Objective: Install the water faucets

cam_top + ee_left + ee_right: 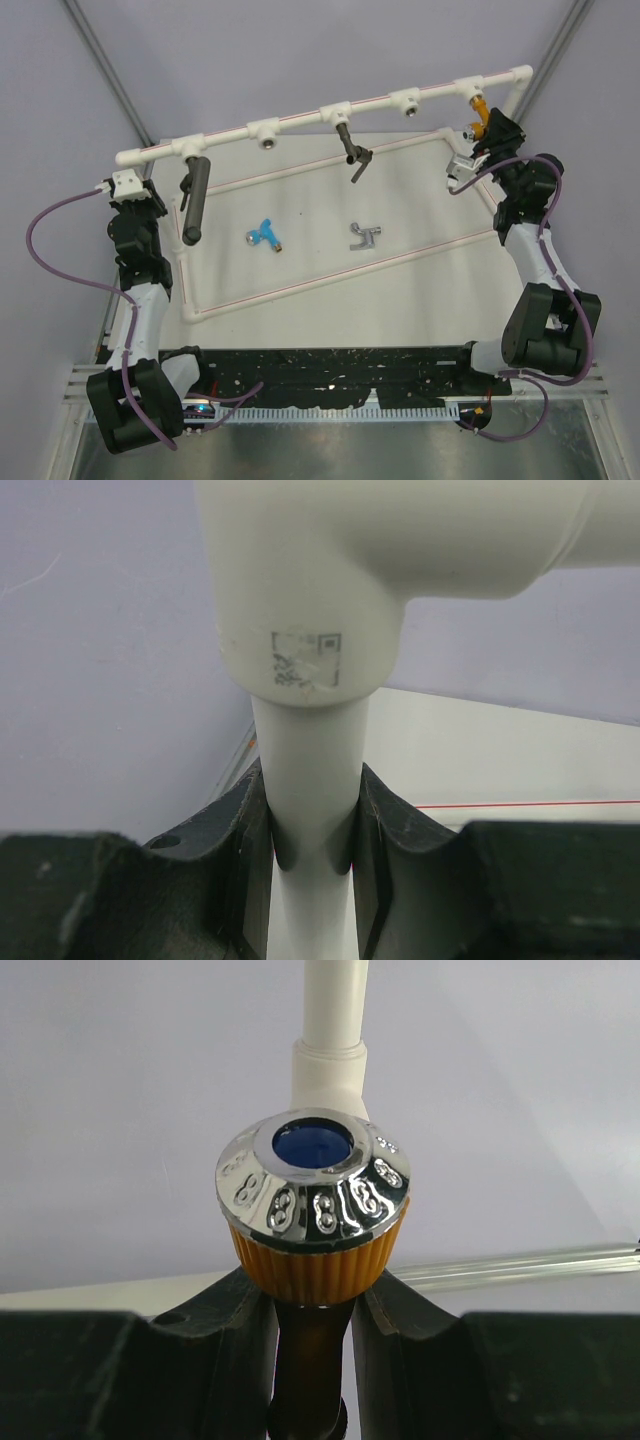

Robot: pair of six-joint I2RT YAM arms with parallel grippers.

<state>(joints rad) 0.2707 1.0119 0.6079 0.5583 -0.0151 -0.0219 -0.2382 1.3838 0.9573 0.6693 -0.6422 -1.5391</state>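
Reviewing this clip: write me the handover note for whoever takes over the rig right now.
Left end effector: shut on the white pipe, on its upright leg.
Right end effector: shut on the orange faucet at the rightmost socket; seating unclear.
Blue faucet and silver faucet: loose on the table.
Done: two dark grey faucets in place, at the leftmost and middle sockets.
Left: finish orange, then fit blue and silver; two sockets look open.
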